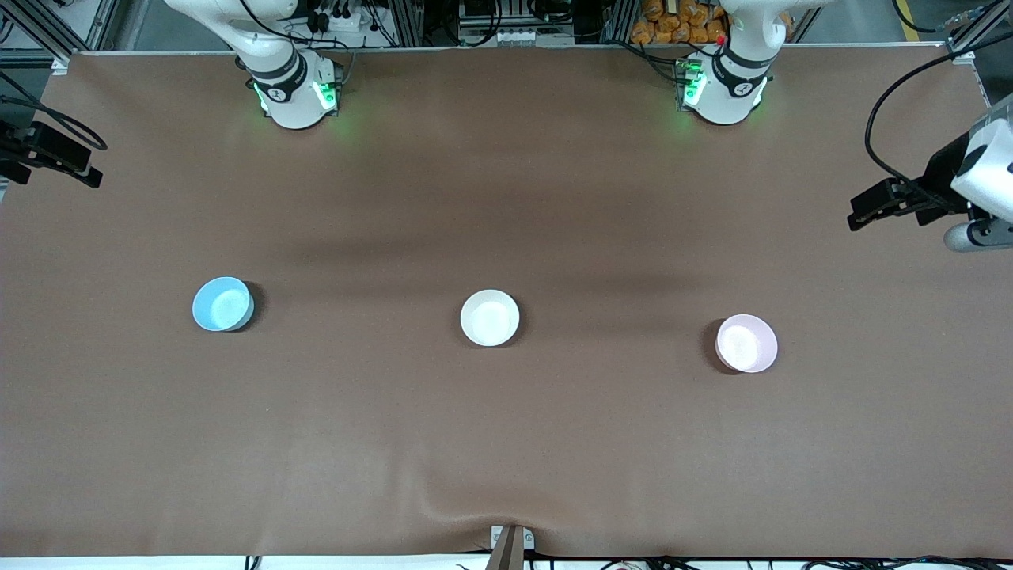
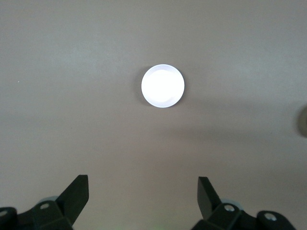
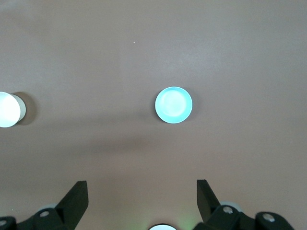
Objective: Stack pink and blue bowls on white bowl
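Three small bowls stand apart in a row across the brown table. The blue bowl (image 1: 222, 304) (image 3: 173, 105) is toward the right arm's end, the white bowl (image 1: 490, 317) (image 3: 7, 109) is in the middle, and the pink bowl (image 1: 746, 343) (image 2: 163, 86) is toward the left arm's end, where it looks washed-out white in the left wrist view. My left gripper (image 2: 143, 184) hangs high over the table short of the pink bowl, open and empty. My right gripper (image 3: 142, 188) hangs high short of the blue bowl, open and empty.
Both arm bases (image 1: 294, 91) (image 1: 724, 87) stand along the table edge farthest from the front camera. The brown cover (image 1: 506, 443) has a wrinkle at the edge nearest the camera, by a small bracket (image 1: 510, 546). Cables and clutter lie off the table.
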